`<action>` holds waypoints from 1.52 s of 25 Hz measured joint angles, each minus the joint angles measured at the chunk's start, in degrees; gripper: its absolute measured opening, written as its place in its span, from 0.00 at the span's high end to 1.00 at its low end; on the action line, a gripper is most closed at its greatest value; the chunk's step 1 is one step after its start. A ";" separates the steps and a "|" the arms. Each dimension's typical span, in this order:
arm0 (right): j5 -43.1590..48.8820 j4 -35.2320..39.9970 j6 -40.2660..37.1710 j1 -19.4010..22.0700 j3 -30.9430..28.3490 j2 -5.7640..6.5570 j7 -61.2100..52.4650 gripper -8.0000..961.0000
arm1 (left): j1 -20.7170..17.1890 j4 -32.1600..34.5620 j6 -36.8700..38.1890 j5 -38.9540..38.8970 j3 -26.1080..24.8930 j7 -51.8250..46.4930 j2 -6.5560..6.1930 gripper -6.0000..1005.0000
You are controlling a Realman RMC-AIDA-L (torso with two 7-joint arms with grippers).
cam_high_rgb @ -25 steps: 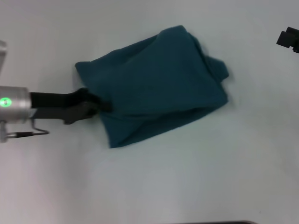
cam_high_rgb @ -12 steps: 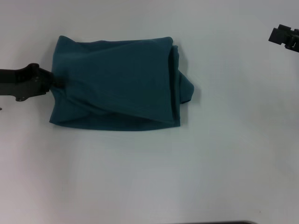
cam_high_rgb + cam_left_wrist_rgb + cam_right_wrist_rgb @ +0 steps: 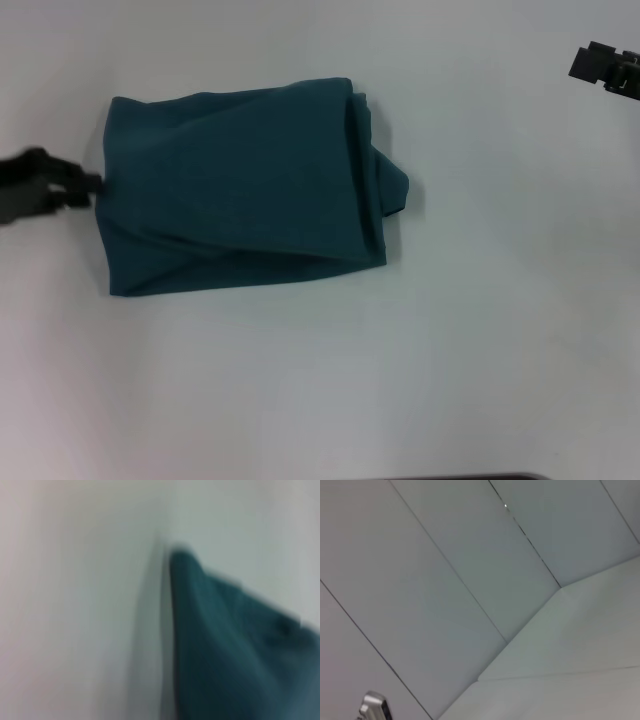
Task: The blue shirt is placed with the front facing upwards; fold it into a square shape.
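On the white counter (image 3: 420,380) before me lies the blue shirt (image 3: 240,190), folded into a rough rectangle, with a bunched bit of cloth poking out on its right side. At its left edge sits my left claw (image 3: 95,186), tips just beside the cloth; whether it grips I cannot tell. Farther off, my right claw (image 3: 605,68) hangs at the far right corner, its state unclear. Its wrist camera shows only pale panelled walls.

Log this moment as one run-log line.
blue shirt: folded, roughly rectangular, flat on table | left gripper: at shirt's left edge | right gripper: parked far right
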State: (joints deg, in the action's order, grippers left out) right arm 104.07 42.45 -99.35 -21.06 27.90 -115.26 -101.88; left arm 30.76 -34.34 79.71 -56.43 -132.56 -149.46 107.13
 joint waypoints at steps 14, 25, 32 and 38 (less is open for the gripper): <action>1.78 0.00 0.16 -0.77 0.26 -0.19 -0.99 0.06 | -2.43 -14.89 5.60 -7.57 -17.32 9.47 10.56 0.34; 2.20 0.00 0.57 -1.16 0.32 -0.12 -0.38 0.06 | 2.95 -13.71 -14.43 1.74 -3.23 22.23 10.76 0.09; 2.20 0.00 0.96 -1.31 -0.13 0.21 -0.69 0.06 | 4.67 -13.30 -22.62 9.21 3.12 21.84 12.43 0.05; 2.20 0.00 1.75 -1.18 0.16 0.21 -0.75 0.06 | 7.61 -11.17 -26.32 16.70 3.26 19.19 13.21 0.05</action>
State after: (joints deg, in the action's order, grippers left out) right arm 106.26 42.45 -97.60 -22.24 28.05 -115.04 -102.63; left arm 38.37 -45.52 53.39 -39.73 -129.30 -130.28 120.34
